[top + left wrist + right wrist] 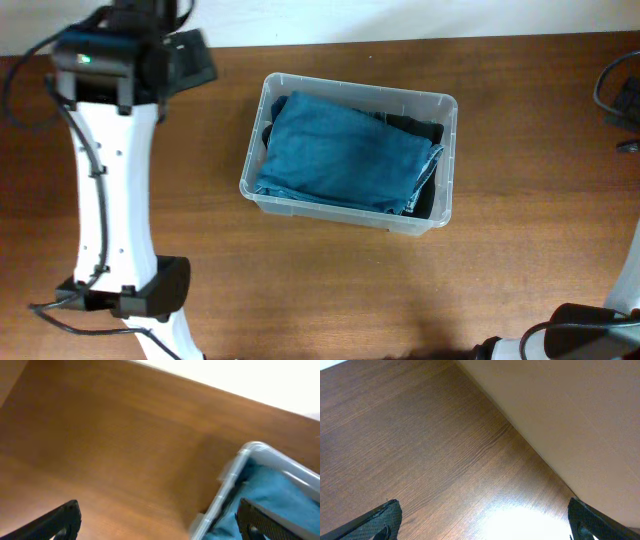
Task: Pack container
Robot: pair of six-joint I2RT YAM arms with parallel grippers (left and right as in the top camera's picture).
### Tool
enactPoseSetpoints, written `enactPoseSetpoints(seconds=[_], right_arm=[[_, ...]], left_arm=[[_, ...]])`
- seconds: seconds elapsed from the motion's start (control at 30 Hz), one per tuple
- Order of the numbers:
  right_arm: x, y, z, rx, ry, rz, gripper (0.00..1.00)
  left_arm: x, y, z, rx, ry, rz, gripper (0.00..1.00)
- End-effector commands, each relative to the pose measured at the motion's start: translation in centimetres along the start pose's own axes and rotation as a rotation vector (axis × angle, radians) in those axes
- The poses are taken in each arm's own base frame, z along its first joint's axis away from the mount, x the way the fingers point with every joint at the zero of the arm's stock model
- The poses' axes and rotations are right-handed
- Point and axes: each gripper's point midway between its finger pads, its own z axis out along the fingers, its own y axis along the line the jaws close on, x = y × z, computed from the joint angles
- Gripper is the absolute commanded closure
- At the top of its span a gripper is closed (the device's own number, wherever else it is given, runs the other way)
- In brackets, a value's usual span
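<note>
My left gripper (160,529) spread wide, empty, container (231,477) of folded blue denim (280,497) just to one side, table (115,445) beneath, my right gripper (485,529) wide too, nothing held

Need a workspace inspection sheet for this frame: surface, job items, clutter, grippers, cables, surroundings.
Surface: brown wood-grain table; a glare patch shows in the right wrist view.
Job's things: clear container mid-table, holding folded blue denim over dark fabric; no lid seen.
Clutter: nothing seen.
Grippers: left gripper open and empty, over bare wood beside a container corner; right gripper open and empty, near the table edge.
Cables: black cable looping by the left arm's far end; second cable at the right edge.
Surroundings: pale surface beyond the far table edge.
</note>
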Motion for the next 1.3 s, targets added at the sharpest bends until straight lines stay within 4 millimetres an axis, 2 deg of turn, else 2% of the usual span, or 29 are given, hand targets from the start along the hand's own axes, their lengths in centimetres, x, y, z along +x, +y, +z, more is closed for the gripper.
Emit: enactPoseSetpoints(seconds=[0.0, 0.17, 0.7, 0.8, 0.83, 0.9, 1.0, 1.17, 1.2, 1.23, 1.27], right_arm=[[-0.2, -0.3, -0.1, 0.012, -0.007, 0.019, 0.02], [-0.2, -0.3, -0.1, 0.012, -0.007, 0.019, 0.01], [-0.2, 0.1, -0.1, 0.006, -0.009, 0.012, 0.02], [-1.0, 0.5, -3.8, -0.033, -0.092, 0.014, 0.02], [-1.3, 0.7, -6.2, -0.061, -0.144, 0.015, 0.02], [-1.6, 1.2, -9.5, -0.11, -0.216, 0.009, 0.02], [-1.2, 3.1, -15.8, -0.236, -0.344, -0.025, 0.01], [1.2, 5.7, -25.7, -0.511, -0.528, -0.106, 0.01], [2.1, 5.6, -28.0, -0.587, -0.572, -0.121, 0.02], [3.1, 4.7, -30.6, -0.67, -0.624, -0.124, 0.01], [3.4, 3.9, -31.5, -0.698, -0.648, -0.114, 0.01]], left_arm=[[-0.1, 2.8, 0.7, -0.047, 0.029, -0.067, 0.01], [-0.5, 4.2, 1.0, -0.067, 0.029, -0.095, 0.01], [-0.5, 4.2, 1.0, -0.067, 0.029, -0.095, 0.01], [-0.5, 4.2, 1.0, -0.067, 0.028, -0.096, 0.01], [-0.5, 4.2, 1.0, -0.067, 0.029, -0.095, 0.01], [-0.5, 4.2, 1.0, -0.067, 0.029, -0.095, 0.01], [-0.5, 4.2, 1.0, -0.067, 0.029, -0.095, 0.01], [-0.5, 4.2, 1.0, -0.067, 0.029, -0.095, 0.01], [-0.5, 4.2, 1.0, -0.067, 0.029, -0.095, 0.01], [-0.5, 4.2, 1.0, -0.067, 0.029, -0.095, 0.01], [-0.5, 4.2, 1.0, -0.067, 0.029, -0.095, 0.01]])
